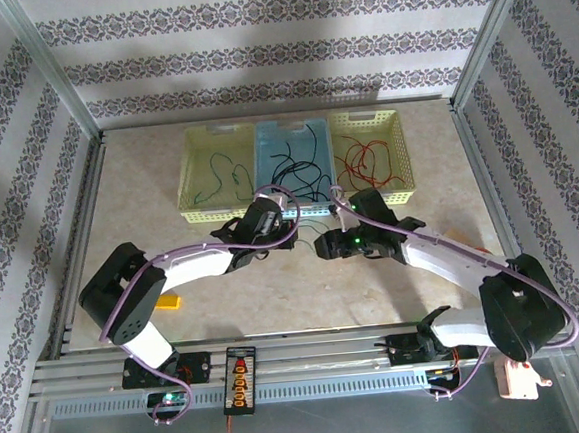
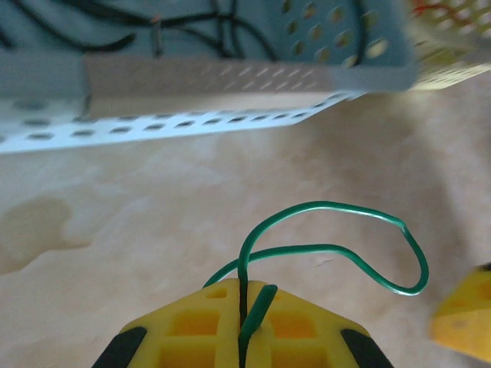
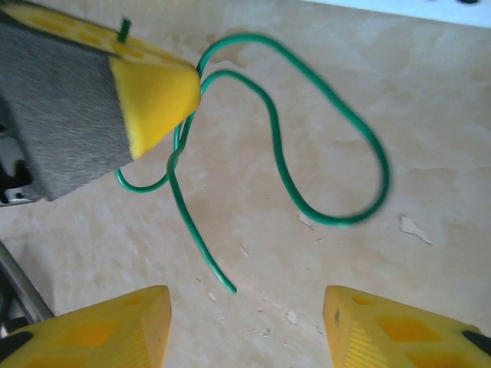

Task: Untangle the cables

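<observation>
Left hand [image 2: 245,326]: yellow plastic fingers pressed together on the green cable [image 2: 330,204], which runs up the seam between them. Pinched near one end, probably so the rest hangs free to be worked on.

Right hand [image 3: 245,322]: fingers spread, nothing between them, facing the left hand across a short gap. It looks posted to take the loose end.

Cable: thin, glossy green insulation, springy enough to hold its curve. From the pinch it swings out in one wide rounded loop and returns. Two strands cross just under the left fingertip, and a short hook curls out beside the crossing. The loose end points towards the right hand. Cannot tell whether it touches the table [image 1: 276,298]. That crossing is likely the remaining tangle; pulling the end away from the pinch should open it.

Table: pale beige, marbled, matte, with a few stains and flecks.

Beyond, three perforated plastic baskets stand side by side, touching:
- yellow-green basket [image 1: 184,175], green cables [image 1: 216,177]
- blue basket [image 1: 287,123], black cables [image 1: 296,171]
- yellow basket [image 1: 405,157], red cables [image 1: 365,158]

Sorted by colour, so the held cable presumably goes to the yellow-green one.
</observation>
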Available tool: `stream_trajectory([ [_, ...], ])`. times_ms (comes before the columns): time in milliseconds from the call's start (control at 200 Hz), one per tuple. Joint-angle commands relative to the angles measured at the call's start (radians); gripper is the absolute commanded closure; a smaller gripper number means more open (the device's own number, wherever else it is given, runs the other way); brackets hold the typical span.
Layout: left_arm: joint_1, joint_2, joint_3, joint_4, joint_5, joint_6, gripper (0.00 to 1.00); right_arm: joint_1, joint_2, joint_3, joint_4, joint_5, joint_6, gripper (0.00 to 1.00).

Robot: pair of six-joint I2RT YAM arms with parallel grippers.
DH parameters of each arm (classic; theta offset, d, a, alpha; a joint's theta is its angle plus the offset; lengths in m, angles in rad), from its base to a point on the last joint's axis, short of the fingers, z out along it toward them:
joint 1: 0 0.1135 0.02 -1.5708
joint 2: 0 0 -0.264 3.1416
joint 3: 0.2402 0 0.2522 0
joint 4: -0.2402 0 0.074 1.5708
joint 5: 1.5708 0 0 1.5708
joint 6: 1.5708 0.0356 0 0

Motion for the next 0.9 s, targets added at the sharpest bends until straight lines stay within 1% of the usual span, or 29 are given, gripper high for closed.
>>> stream_trajectory([
  [0,-0.013,-0.03,-0.003,0.07,0.056,-0.013,1.0,0.02,0.03,0.048,0.022,-0.06,-0.028,0.46],
  [135,-0.013,-0.033,0.011,0.068,0.074,-0.009,1.0,0.029,0.068,0.072,0.03,-0.071,-0.026,0.5],
  [215,-0.013,-0.037,0.014,0.073,0.077,-0.009,1.0,0.029,0.083,0.076,0.05,-0.073,-0.019,0.56],
  [335,-0.012,-0.047,0.003,0.101,0.072,-0.024,1.0,0.029,0.111,0.083,0.057,-0.085,-0.014,0.72],
  [405,-0.009,-0.055,-0.005,0.122,0.07,-0.038,1.0,0.029,0.118,0.082,0.065,-0.084,-0.012,0.79],
  [460,-0.006,-0.063,-0.014,0.144,0.069,-0.051,1.0,0.026,0.118,0.076,0.073,-0.081,-0.006,0.87],
  [520,-0.001,-0.073,-0.021,0.15,0.06,-0.063,1.0,0.018,0.112,0.066,0.079,-0.057,0.005,0.95],
  [570,0.003,-0.085,-0.028,0.154,0.045,-0.065,1.0,0.007,0.1,0.051,0.084,-0.038,0.019,0.99],
  [665,0.018,-0.124,-0.036,0.123,-0.003,-0.061,1.0,-0.025,0.06,0.013,0.088,0.006,0.048,1.0],
  [765,0.054,-0.179,-0.053,0.095,-0.042,-0.06,1.0,-0.085,0.0,-0.042,0.088,0.035,0.084,1.0],
  [900,0.134,-0.268,-0.093,0.101,-0.049,-0.089,1.0,-0.175,-0.075,-0.111,0.09,0.01,0.116,1.0],
])
